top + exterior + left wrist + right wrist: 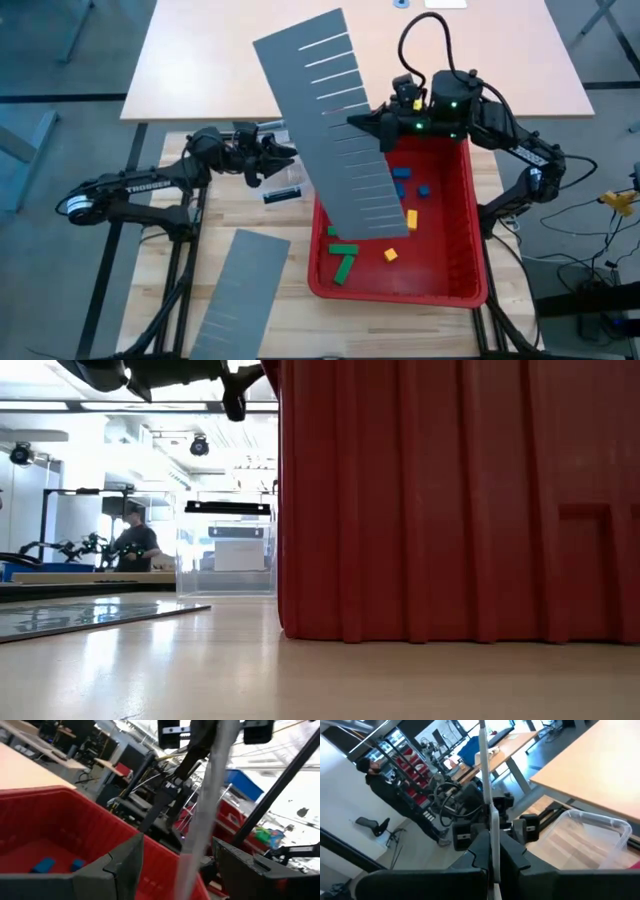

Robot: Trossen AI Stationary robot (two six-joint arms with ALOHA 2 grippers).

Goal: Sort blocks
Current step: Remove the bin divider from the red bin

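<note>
Right claw (382, 128): pinched on the edge of the grey panel (335, 130), held over the red bin (460, 230).
Left claw (272, 160): spread, just beside the panel, gripping nothing.
Blocks (345, 262): loose in the bin, some under the panel.
Risk: the one-edge grip looks weak; the panel could swing or drop onto the blocks.
Views: overhead shows the blocks; the bench-level view shows the bin wall and a clear tub (225, 565).

Bin (470, 240) sits right of table centre; blocks (345, 258) lie in it. 1 divider panel (335, 120) slants over the bin's left-far corner; 1 second panel (240, 295) lies flat, near-left.
</note>
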